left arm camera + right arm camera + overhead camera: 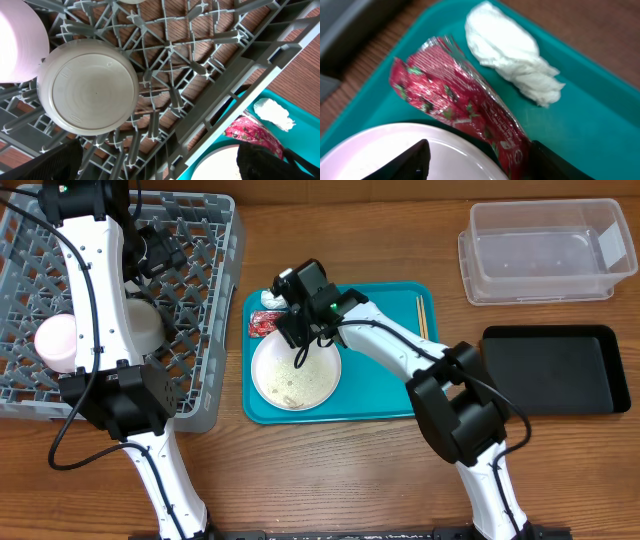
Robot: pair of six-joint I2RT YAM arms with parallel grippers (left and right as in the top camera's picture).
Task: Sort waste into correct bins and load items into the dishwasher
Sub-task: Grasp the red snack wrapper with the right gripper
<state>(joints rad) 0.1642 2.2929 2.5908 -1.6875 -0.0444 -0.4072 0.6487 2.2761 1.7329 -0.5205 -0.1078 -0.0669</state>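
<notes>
Red wrapper [460,107] lies crinkled in the far-left corner of the teal tray [605,125], with its near end up against the rim of the white plate [375,155]. The right gripper [479,162] is low over it, jaws part-way apart and straddling that near end. One jaw looks to be at the wrapper's right edge. The other sits over the plate with a clear gap to the wrapper, so it is not clamped on anything (wrist view only, the overhead view hides the tips). The crumpled tissue [512,52] is just beside the wrapper on its far side, with a thin strip of tray showing between them. The plate takes up the near-left part of the tray and has rice-like scraps [296,376] scattered on it. The chopsticks [421,317] lie along the tray's right edge, pointing near to far. Right of the tray on the wooden table [350,480] are the clear tub [545,250] at the far side and the black tray [555,370] nearer, well apart from the wrapper. The grey dish rack [205,350] is at the left, just beside the teal tray. In it sit the pink bowl [17,42] and the cream bowl [87,92], side by side, the cream one apparently bottom-up. The left gripper [160,167] hangs over the rack's lattice near those bowls, jaws spread wide with the rack floor, a bowl's base and part of the tray and plate showing between them.
</notes>
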